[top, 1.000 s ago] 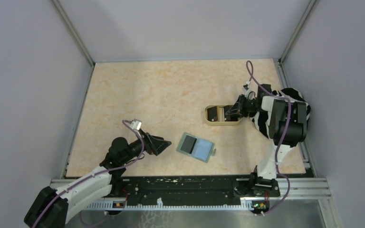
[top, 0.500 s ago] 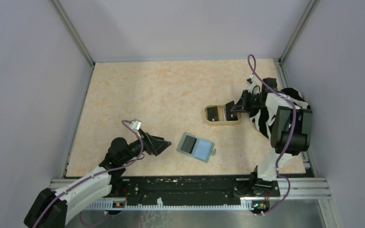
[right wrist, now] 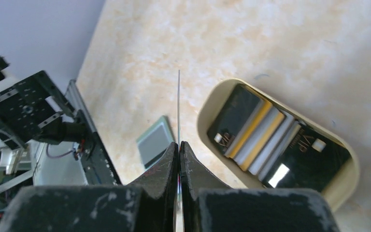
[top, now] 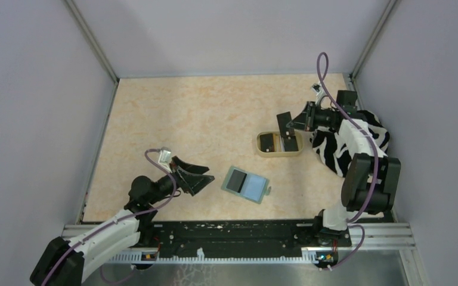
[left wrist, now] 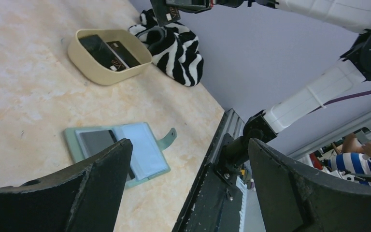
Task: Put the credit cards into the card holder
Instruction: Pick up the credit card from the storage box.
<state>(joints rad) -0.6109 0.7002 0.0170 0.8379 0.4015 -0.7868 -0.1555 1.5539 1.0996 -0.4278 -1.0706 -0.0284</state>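
Tabletop [top: 185, 119] separates card holder [top: 246, 184] and tray [top: 259, 143]; right gripper [right wrist: 179, 145] clamps card [top: 284, 123].

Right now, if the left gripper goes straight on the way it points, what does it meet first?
Can't be told for sure; the card holder is lying open just ahead of the left gripper, but the gripper's height and tilt over it are unclear.

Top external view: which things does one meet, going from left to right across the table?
left fingers, standing open → card holder, lying open → tan tray → zebra-striped cloth
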